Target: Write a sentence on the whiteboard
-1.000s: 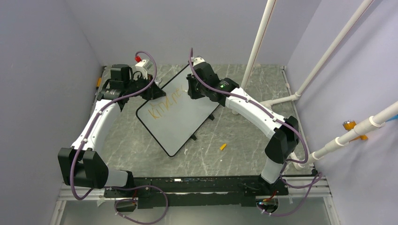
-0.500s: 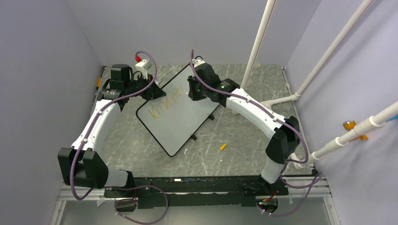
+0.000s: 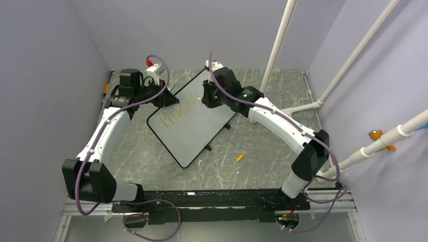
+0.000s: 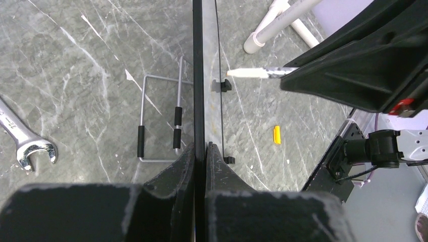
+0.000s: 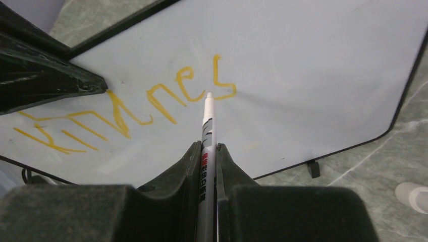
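Shifted slightly right at upper centre, right gripper (image 3: 208,99) clenches marker (image 5: 206,121); whiteboard (image 5: 313,65) bears one line of sentence (image 5: 161,98), with more likely left to write.

whiteboard (image 3: 194,132) askew on grey table (image 3: 151,159), orange lettering (image 3: 176,114) near its far edge, left gripper (image 3: 163,99) and right gripper (image 3: 207,101) at it

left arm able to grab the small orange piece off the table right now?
Probably not: the left fingers are clamped on the whiteboard edge, and the orange piece lies past the board, nearer the right arm.
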{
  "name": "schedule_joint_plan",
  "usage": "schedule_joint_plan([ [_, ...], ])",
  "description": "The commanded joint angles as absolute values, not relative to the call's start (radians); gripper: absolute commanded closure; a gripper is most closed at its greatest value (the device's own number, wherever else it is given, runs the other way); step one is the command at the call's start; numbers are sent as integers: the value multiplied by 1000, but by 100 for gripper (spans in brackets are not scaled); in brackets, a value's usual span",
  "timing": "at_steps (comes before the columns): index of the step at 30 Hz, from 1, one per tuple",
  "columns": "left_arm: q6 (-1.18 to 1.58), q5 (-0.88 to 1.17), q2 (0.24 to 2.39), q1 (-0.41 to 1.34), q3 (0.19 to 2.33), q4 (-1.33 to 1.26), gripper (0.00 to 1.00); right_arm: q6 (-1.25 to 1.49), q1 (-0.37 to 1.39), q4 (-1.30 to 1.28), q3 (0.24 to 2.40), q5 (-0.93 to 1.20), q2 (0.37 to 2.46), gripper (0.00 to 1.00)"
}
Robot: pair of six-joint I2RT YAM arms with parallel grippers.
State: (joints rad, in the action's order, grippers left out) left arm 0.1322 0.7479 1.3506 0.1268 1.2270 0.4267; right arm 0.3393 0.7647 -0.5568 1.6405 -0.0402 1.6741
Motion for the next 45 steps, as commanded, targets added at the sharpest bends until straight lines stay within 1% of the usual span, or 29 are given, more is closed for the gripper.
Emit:
schedule_joint_plan([
  [1, 61, 773, 1322, 144, 1243, 417, 100, 338, 755, -511, 1638, -119, 1583, 100],
  [8, 58, 769, 1321, 145, 1241, 420, 100, 360, 706, -517, 1649, -143, 1596, 100],
  [14, 57, 768, 1323, 146, 1242, 421, 100, 358, 674, -513, 1689, -105, 1637, 100],
  [23, 54, 767, 1328, 148, 1243, 423, 100, 363, 664, -485, 1731, -23, 1681, 100],
  [41, 55, 770, 1331, 151, 1243, 423, 100, 368, 656, -504, 1801, -5, 1760, 100],
  [45, 54, 770, 1330, 152, 1243, 423, 100, 370, 656, -503, 1801, 33, 1768, 100],
])
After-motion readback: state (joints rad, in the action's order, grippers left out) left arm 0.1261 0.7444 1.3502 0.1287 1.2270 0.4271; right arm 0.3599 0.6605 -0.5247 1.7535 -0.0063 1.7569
